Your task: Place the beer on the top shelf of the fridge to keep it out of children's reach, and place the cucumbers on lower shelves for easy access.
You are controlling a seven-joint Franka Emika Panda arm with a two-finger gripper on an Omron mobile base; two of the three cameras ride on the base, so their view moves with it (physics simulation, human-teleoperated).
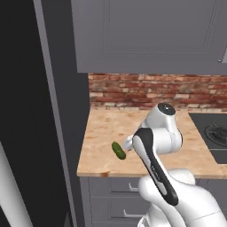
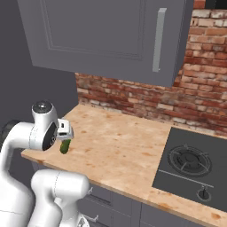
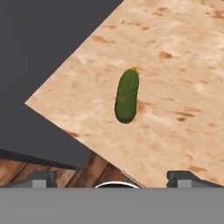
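One dark green cucumber (image 1: pixel 118 150) (image 2: pixel 64 146) (image 3: pixel 127 96) lies on the pale wooden counter (image 1: pixel 106 128), close to its front left corner. My gripper (image 3: pixel 113 177) (image 1: pixel 128 142) (image 2: pixel 65 131) hangs just above it, pointing down, open, with nothing between its fingers. In the hand view the cucumber lies lengthwise, a little ahead of the fingertips (image 3: pixel 183 177). The fridge (image 1: pixel 66 133) rises as a tall dark grey wall left of the counter, with its white handle (image 1: pixel 11 195) at the lower left. The beer and the fridge's shelves are out of view.
A black cooktop (image 2: pixel 190 164) (image 1: pixel 215 133) is set into the counter to the right. A grey wall cabinet (image 2: pixel 111 35) hangs over the counter in front of a brick wall (image 1: pixel 155 91). Grey drawers (image 1: pixel 115 188) sit under the counter edge.
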